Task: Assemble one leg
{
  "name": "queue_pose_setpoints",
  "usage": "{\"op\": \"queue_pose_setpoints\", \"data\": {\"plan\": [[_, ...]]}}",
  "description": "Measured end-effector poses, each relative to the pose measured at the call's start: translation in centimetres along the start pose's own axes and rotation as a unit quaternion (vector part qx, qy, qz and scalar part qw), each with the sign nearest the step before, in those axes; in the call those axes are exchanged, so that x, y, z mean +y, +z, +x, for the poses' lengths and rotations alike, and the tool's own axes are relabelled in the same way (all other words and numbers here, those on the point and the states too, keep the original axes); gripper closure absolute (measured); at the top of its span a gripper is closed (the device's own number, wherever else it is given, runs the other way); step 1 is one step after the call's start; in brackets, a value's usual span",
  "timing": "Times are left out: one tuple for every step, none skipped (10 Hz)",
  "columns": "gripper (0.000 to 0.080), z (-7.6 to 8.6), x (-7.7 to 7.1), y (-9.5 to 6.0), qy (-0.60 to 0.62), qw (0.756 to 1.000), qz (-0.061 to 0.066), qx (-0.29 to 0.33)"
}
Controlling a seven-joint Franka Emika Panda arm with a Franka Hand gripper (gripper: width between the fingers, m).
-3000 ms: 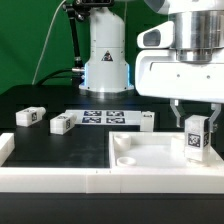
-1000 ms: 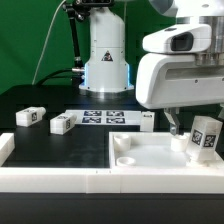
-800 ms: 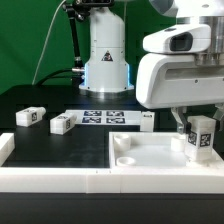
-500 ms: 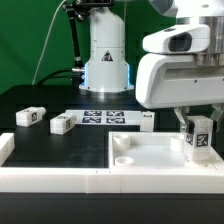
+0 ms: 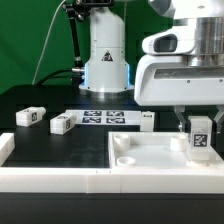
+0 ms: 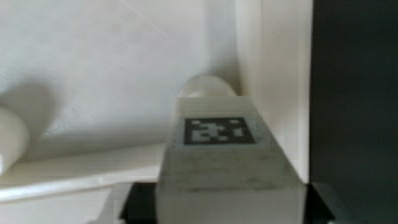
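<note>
My gripper (image 5: 199, 120) is shut on a leg (image 5: 200, 135), a small white oblong block with a black-and-white tag. It holds the leg upright over the near right corner of the large white tabletop panel (image 5: 150, 158). In the wrist view the leg (image 6: 226, 140) fills the middle between my dark fingers (image 6: 146, 203), and its far end sits at a round recess (image 6: 214, 85) near the panel's edge. Three more legs lie on the black table: one (image 5: 29, 117) at the exterior view's left, one (image 5: 62, 123) beside it, one (image 5: 146, 120) behind the panel.
The marker board (image 5: 105, 117) lies flat behind the panel, in front of the arm's white base (image 5: 106, 60). A white raised ledge (image 5: 60, 181) runs along the front, with an end piece (image 5: 5, 148) at the exterior view's left. Further recesses (image 5: 122, 158) dent the panel.
The leg was tilted a second ago and now stands upright in my gripper. It has stayed at the panel's near right corner.
</note>
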State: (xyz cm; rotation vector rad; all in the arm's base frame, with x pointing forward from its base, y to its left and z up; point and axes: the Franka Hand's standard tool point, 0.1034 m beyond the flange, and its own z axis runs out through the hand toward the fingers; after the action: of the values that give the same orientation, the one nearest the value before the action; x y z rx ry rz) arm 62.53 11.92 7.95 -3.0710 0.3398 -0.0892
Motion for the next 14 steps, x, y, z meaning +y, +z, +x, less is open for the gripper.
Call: {"op": "queue_pose_setpoints", "data": {"plan": [[0.0509,0.01,0.05,0.03,0.058,0.998,0.0,0.002],[0.0509,0.03,0.09,0.05,0.103,0.995,0.001,0.002],[0.0509,0.07,0.16,0.08,0.152,0.988,0.001,0.003],[0.0509,0.08,0.18,0.09,0.187,0.982,0.001,0.003],[0.0509,0.15,0.27,0.09,0.243,0.97,0.004,0.003],[0.0509,0.13,0.3,0.11,0.287,0.958,0.005,0.002],[0.0509,0.06,0.41,0.13,0.355,0.935,0.006,0.004],[0.0509,0.05,0.41,0.13,0.382,0.924,0.005,0.004],[0.0509,-0.01,0.41,0.16,0.45,0.893,0.007,0.002],[0.0509,-0.09,0.32,0.17,0.511,0.86,0.008,-0.001],[0.0509,-0.15,0.2,0.17,0.565,0.825,0.01,-0.004],[0.0509,-0.17,0.16,0.17,0.587,0.81,0.011,-0.006],[0.0509,-0.17,0.17,0.18,0.594,0.804,0.013,-0.008],[0.0457,-0.19,0.11,0.2,0.594,0.804,0.014,-0.009]]}}
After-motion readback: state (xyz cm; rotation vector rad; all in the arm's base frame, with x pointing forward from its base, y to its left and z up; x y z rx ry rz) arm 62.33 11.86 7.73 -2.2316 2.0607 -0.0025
